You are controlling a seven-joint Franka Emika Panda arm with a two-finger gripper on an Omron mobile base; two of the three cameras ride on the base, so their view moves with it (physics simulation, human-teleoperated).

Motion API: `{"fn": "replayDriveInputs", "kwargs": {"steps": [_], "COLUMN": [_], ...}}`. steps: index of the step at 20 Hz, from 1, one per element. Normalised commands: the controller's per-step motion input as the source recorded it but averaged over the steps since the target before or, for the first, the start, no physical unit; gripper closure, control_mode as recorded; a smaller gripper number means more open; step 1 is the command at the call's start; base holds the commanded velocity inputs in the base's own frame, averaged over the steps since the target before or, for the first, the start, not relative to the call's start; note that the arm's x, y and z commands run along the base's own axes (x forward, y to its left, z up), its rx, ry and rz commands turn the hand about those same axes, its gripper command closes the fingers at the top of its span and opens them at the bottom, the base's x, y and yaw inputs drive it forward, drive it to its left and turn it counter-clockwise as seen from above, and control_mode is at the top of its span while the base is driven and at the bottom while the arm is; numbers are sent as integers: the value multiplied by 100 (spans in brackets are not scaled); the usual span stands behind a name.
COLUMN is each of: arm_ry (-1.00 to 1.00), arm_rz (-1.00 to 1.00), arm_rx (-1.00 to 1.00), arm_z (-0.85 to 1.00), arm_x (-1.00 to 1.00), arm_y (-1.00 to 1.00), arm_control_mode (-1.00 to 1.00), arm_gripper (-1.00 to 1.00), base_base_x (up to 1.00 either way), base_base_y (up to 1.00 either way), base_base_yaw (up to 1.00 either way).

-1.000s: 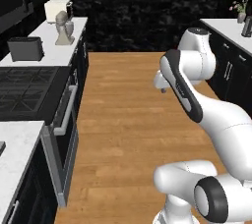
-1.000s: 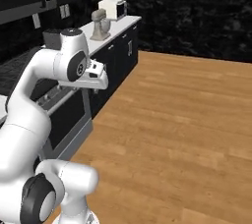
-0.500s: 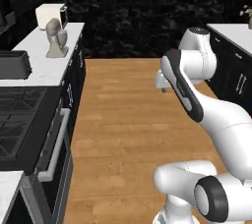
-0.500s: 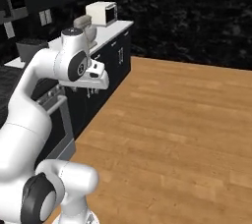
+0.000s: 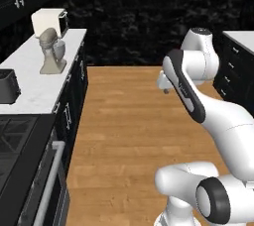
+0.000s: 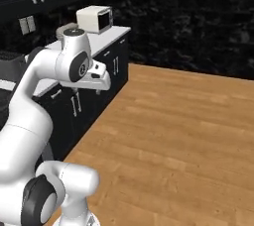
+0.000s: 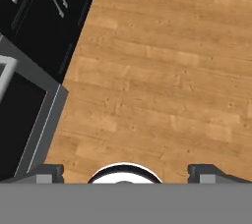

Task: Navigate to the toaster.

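The whole view has slid since before, so the boxy dark toaster (image 5: pixel 8 86) now sits at 9 o'clock on the smooth white counter (image 5: pixel 44 84) (wood floor (image 7: pixel 162 70) below), and the gripper (image 7: pixel 125 170) spreads wide.

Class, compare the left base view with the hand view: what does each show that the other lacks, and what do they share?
Left base view: the toaster on the white counter, with a stand mixer and a cream-white oven further along.
Hand view: a downward look past the open gripper tips.
Both: the wooden floor, the black cabinet fronts with handles, and the stove.
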Motion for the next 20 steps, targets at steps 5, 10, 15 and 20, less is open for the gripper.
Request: {"fn": "replayDriveInputs", "kwargs": {"steps": [5,10,15,20], "arm_ry": [0,0,0,0], "arm_rz": [0,0,0,0], "arm_rx": [0,0,0,0], "arm_z": [0,0,0,0], "arm_x": [0,0,0,0], "arm_y": [0,0,0,0], "arm_control_mode": [100,100,100,100], "arm_gripper": [-100,-100,-100,-100], "base_base_x": [100,100,100,97], "base_base_y": [-1,-4,-8,-16], "base_base_yaw": [26,36,47,56]}}
